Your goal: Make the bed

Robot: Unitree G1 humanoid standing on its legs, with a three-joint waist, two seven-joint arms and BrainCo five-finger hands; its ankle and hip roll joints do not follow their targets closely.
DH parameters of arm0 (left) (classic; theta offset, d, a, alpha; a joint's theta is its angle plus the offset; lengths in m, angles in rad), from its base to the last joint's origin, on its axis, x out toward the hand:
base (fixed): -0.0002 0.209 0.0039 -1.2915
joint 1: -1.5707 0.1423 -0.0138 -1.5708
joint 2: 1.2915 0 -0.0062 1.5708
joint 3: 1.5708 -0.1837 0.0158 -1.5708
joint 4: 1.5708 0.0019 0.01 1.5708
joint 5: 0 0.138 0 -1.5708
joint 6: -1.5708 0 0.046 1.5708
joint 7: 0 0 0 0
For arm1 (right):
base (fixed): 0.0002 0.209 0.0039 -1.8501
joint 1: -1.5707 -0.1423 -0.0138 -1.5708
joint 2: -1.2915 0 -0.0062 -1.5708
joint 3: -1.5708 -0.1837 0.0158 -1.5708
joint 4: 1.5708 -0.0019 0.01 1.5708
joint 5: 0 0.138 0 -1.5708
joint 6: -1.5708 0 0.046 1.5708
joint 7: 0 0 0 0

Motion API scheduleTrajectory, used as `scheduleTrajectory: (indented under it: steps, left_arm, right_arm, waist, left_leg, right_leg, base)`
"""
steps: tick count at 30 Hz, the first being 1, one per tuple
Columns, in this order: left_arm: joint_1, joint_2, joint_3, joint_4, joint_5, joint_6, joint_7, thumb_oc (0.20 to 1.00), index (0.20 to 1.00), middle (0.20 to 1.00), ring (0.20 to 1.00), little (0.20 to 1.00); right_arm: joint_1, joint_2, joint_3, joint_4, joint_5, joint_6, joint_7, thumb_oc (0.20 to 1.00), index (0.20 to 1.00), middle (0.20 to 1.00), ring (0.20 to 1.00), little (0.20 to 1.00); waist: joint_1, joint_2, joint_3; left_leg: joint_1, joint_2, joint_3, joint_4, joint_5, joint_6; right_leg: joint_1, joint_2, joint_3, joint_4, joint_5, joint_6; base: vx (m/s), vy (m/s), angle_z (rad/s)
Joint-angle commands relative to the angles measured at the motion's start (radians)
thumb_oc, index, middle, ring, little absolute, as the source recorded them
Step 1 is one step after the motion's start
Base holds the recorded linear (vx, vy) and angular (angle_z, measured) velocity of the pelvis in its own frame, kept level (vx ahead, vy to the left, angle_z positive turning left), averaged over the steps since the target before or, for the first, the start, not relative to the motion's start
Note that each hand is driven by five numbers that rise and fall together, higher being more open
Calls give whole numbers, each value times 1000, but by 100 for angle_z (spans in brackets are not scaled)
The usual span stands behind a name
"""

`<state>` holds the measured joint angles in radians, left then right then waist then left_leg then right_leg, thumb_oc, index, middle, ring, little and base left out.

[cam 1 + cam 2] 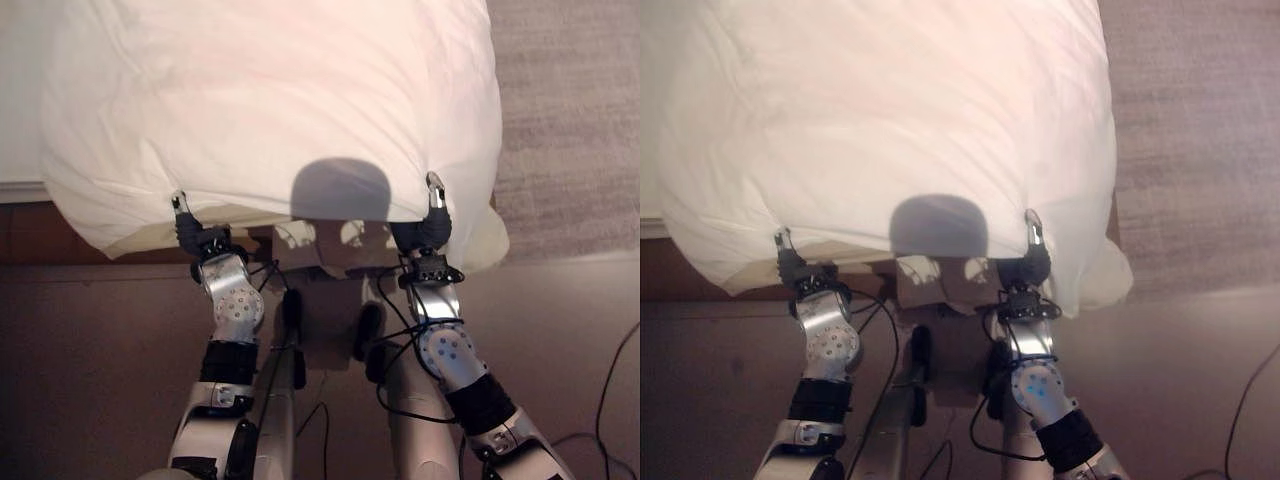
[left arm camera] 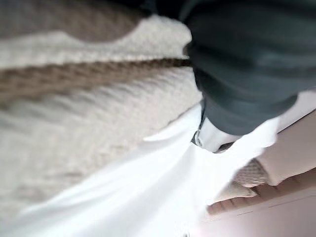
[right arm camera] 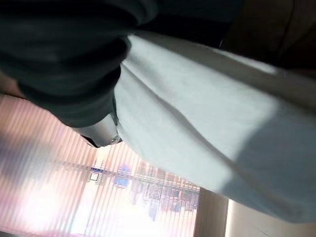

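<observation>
A puffy white duvet [image 1: 280, 100] covers the bed and hangs over its near edge. My left hand [image 1: 190, 232] grips that near edge on the left, its thumb lying on top of the cloth and its fingers underneath. Further right my right hand [image 1: 433, 222] holds the same edge in the same way. In the left wrist view the white cloth [image 2: 148, 187] runs past my left hand [image 2: 247, 64], beside a cream knitted layer [image 2: 74, 123]. In the right wrist view the duvet [image 3: 197, 128] drapes past my right hand [image 3: 64, 64].
A cream under-layer [image 1: 488, 245] sticks out below the duvet at the right corner. The dark wooden bed frame [image 1: 30, 235] shows at the left. Grey carpet [image 1: 570, 100] lies to the right of the bed. A window with blinds [image 3: 49, 187] is in the right wrist view.
</observation>
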<state>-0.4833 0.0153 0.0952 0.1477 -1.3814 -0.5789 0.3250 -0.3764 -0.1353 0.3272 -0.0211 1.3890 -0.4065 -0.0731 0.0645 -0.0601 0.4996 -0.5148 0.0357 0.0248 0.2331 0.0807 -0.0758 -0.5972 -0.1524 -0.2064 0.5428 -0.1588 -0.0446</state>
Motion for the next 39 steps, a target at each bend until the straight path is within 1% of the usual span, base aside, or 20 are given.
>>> scheduleTrajectory:
  steps: [1, 4, 6, 9, 12, 13, 14, 15, 17, 19, 21, 22, 24, 25, 31, 32, 33, 37, 38, 39]
  left_arm:
    - [83, 80, 156, -70, 118, -140, -13, 200, 200, 200, 200, 200]
    - [97, 97, 153, -81, 114, -143, -25, 200, 200, 200, 200, 200]
    - [108, 97, 146, -78, 103, -130, -49, 200, 200, 200, 200, 200]
    - [108, 112, 82, -61, 84, -91, -96, 200, 200, 200, 200, 200]
    - [120, 126, 39, -49, 80, -65, -121, 200, 200, 200, 200, 200]
    - [152, 131, 44, -57, 91, -50, -134, 200, 200, 200, 200, 200]
    - [176, 140, 45, -72, 118, -34, -133, 200, 200, 200, 200, 200]
    - [186, 148, 42, -92, 131, -30, -137, 200, 200, 200, 200, 200]
    - [196, 139, 36, -105, 133, -22, -143, 200, 200, 200, 200, 200]
    - [219, 126, 24, -114, 138, -1, -146, 200, 200, 200, 200, 200]
    - [232, 121, 18, -125, 157, 9, -139, 200, 200, 200, 200, 200]
    - [254, 108, -17, -130, 178, 26, -126, 200, 200, 200, 200, 200]
    - [255, 107, -17, -132, 180, 26, -124, 200, 200, 200, 200, 200]
    - [274, 81, -48, -127, 171, 34, -124, 200, 200, 200, 200, 200]
    - [322, 40, -54, -126, 133, 33, -145, 200, 200, 200, 200, 200]
    - [318, 38, -63, -118, 133, 36, -151, 200, 200, 200, 200, 200]
    - [313, 25, -78, -114, 116, 40, -165, 200, 200, 200, 200, 200]
    - [314, 16, -79, -117, 104, 42, -168, 200, 200, 200, 200, 200]
    - [312, 16, -79, -117, 103, 41, -167, 200, 200, 200, 200, 200]
    - [313, 21, -74, -117, 109, 43, -165, 200, 200, 200, 200, 200]
  right_arm:
    - [88, -66, -199, -78, -31, -115, 26, 200, 200, 200, 200, 200]
    - [96, -64, -218, -48, -13, -125, 17, 200, 200, 200, 200, 200]
    - [99, -69, -224, -25, -6, -116, 18, 200, 200, 200, 200, 200]
    - [129, -75, -274, 0, -9, -108, 35, 200, 200, 200, 200, 200]
    - [140, -42, -300, 49, -15, -111, 38, 200, 200, 200, 200, 200]
    - [136, -29, -299, 60, -18, -110, 47, 200, 200, 200, 200, 200]
    - [136, -15, -298, 70, -21, -104, 53, 200, 200, 200, 200, 200]
    - [146, -10, -293, 71, -16, -96, 55, 200, 200, 200, 200, 200]
    - [162, -7, -295, 88, -3, -87, 69, 200, 200, 200, 200, 200]
    - [183, -5, -293, 103, 4, -75, 86, 200, 200, 200, 200, 200]
    - [193, -5, -288, 108, 2, -76, 91, 200, 200, 200, 200, 200]
    - [215, -8, -264, 107, -8, -79, 102, 200, 200, 200, 200, 200]
    - [216, -8, -264, 105, -9, -79, 101, 200, 200, 200, 200, 200]
    - [232, -21, -248, 110, -17, -78, 105, 200, 200, 200, 200, 200]
    - [245, -61, -250, 121, -65, -48, 103, 200, 200, 200, 200, 200]
    - [248, -73, -261, 118, -74, -47, 97, 200, 200, 200, 200, 200]
    - [253, -85, -280, 132, -67, -50, 96, 200, 200, 200, 200, 200]
    - [255, -86, -286, 140, -69, -59, 85, 200, 200, 200, 200, 200]
    - [255, -83, -288, 145, -70, -60, 84, 200, 200, 200, 200, 200]
    - [256, -75, -290, 151, -77, -61, 86, 200, 200, 200, 200, 200]
  waist:
    - [-23, -6, -106]
    - [-7, 7, -120]
    - [-4, 9, -123]
    - [-24, 8, -114]
    - [-43, 22, -137]
    - [-30, 28, -145]
    - [-26, 29, -154]
    - [-33, 32, -161]
    - [-44, 36, -173]
    - [-46, 34, -174]
    - [-49, 29, -177]
    - [-59, 25, -179]
    - [-58, 24, -181]
    - [-70, 39, -190]
    - [-64, 72, -216]
    - [-65, 79, -204]
    - [-66, 84, -180]
    - [-67, 83, -186]
    - [-70, 81, -189]
    - [-75, 64, -199]
  left_leg:
    - [56, 158, -125, -62, 36, -33]
    - [113, 216, -183, -230, 111, -76]
    - [121, 153, -190, -160, 27, -54]
    - [41, 56, -92, 3, -79, -20]
    - [14, -46, -57, 79, -143, 36]
    - [25, -47, -35, 92, -166, 51]
    - [21, -63, -21, 104, -161, 63]
    - [22, -77, -28, 93, -156, 75]
    - [43, -101, -24, 44, -135, 88]
    - [70, -123, -18, -18, -112, 92]
    - [83, -135, -21, -53, -97, 93]
    - [116, -160, -27, -86, -88, 92]
    - [116, -160, -26, -90, -84, 92]
    - [140, -179, -31, -98, -84, 96]
    - [139, -168, -2, -70, -78, 74]
    - [111, -172, 12, 10, -62, 40]
    - [63, -159, 63, 104, -5, -25]
    - [60, -136, 96, 110, -33, -10]
    - [69, -114, 101, 97, -45, 8]
    - [90, -43, 73, 50, -63, 35]
  right_leg:
    - [58, 0, 29, -225, 112, 128]
    - [33, -22, 62, -206, 125, 165]
    - [38, -62, 80, -234, 167, 199]
    - [113, -164, 83, -372, 273, 245]
    - [154, -257, 69, -491, 468, 264]
    - [167, -269, 21, -533, 486, 266]
    - [185, -254, 3, -535, 454, 251]
    - [183, -218, 39, -499, 396, 234]
    - [162, -96, 126, -431, 278, 202]
    - [147, 21, 124, -371, 209, 172]
    - [142, 57, 121, -362, 194, 163]
    - [153, 145, 138, -353, 169, 143]
    - [152, 145, 139, -356, 172, 143]
    - [150, 195, 198, -340, 162, 128]
    - [208, 154, 157, -394, 161, 126]
    - [226, 141, 144, -402, 155, 119]
    - [245, 122, 116, -395, 144, 106]
    - [247, 115, 91, -371, 128, 103]
    - [243, 112, 85, -358, 123, 104]
    - [244, 96, 81, -333, 100, 105]
  base:
    - [30, 236, -14]
    - [-3, 347, -2]
    - [-72, 583, -4]
    - [-56, 580, 1]
    - [72, 664, 65]
    - [47, 692, 47]
    - [34, 594, -31]
    - [-1, 513, -59]
    - [-25, 404, -56]
    - [-35, 260, -25]
    - [3, 104, -6]
    - [25, 43, 1]
    - [49, 19, 9]
    - [81, -4, 13]
    - [71, -69, 4]
    - [16, -171, 20]
    - [-19, -127, 38]
    - [11, -77, 73]
    - [46, -50, 24]
    - [59, -15, 14]
